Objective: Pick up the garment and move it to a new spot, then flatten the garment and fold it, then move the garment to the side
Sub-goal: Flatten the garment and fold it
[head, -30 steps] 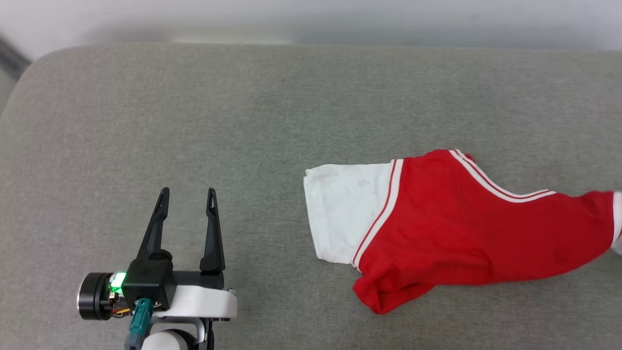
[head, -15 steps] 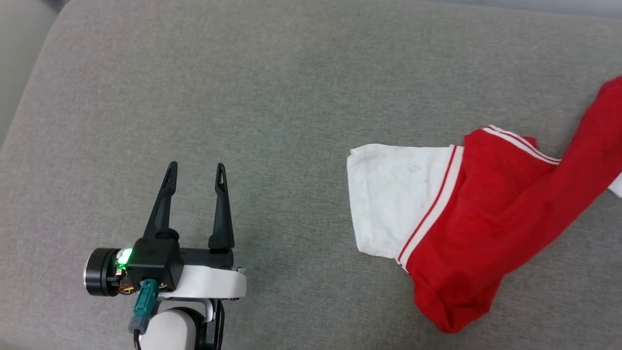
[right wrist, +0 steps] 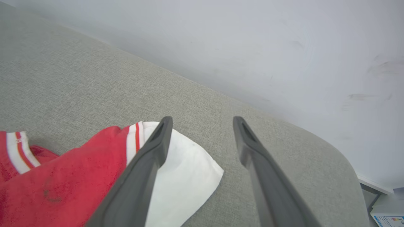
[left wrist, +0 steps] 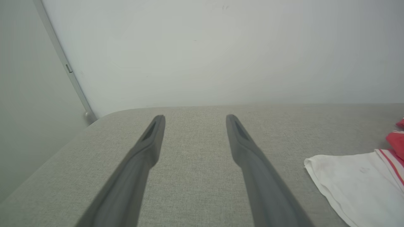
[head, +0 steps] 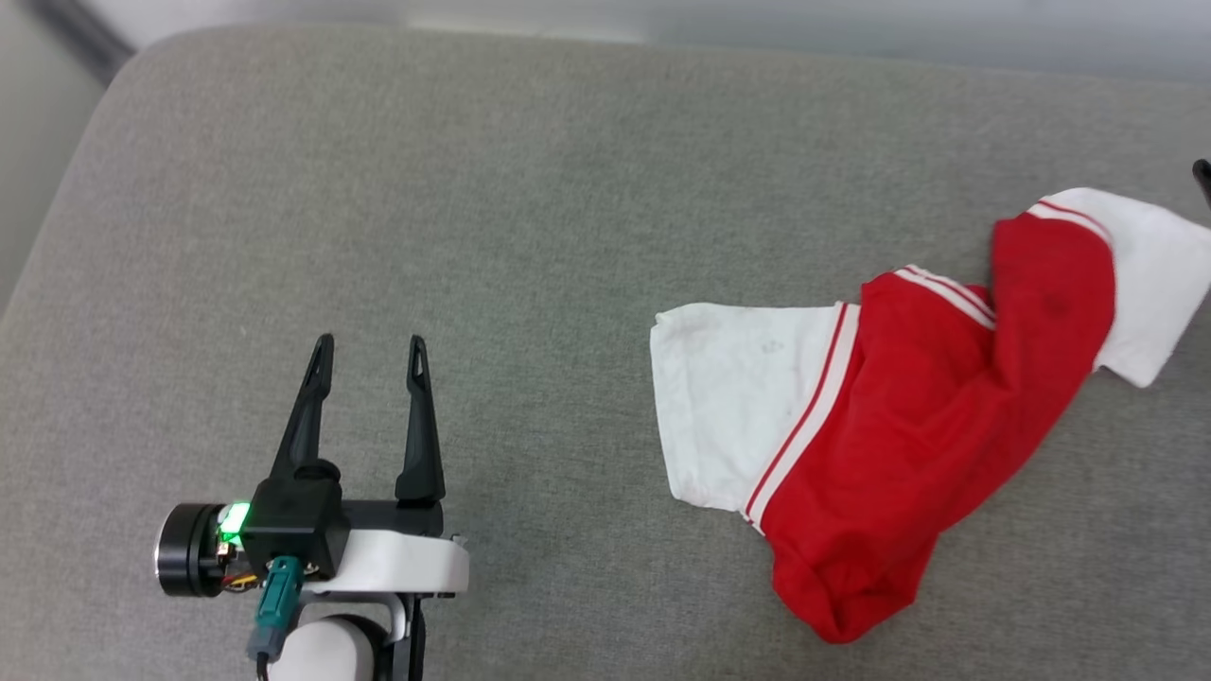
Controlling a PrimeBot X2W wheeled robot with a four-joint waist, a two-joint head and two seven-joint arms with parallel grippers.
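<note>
Head view first: what has changed in the last half second?

— The garment [head: 908, 426]. Its right end was raised and ran off the frame. Now that end's white sleeve [head: 1145, 284] lies on the grey cushion [head: 473, 236], well right of centre. The camera itself has shifted a little. The left gripper [head: 369, 342] is as before: fingers apart, empty, low on the left.

And the right gripper?

— Here, just a dark fingertip [head: 1204, 180] at the right edge. The right wrist view shows the right gripper [right wrist: 203, 119] with fingers spread wide and nothing between them, above that sleeve. Whether its left finger touches the cloth I cannot tell.

The left wrist view?

— The other white sleeve [left wrist: 356, 179], cut off by the frame edge.

Anything hard to read?

— The garment is bunched and twisted, so I cannot tell front from back.
</note>
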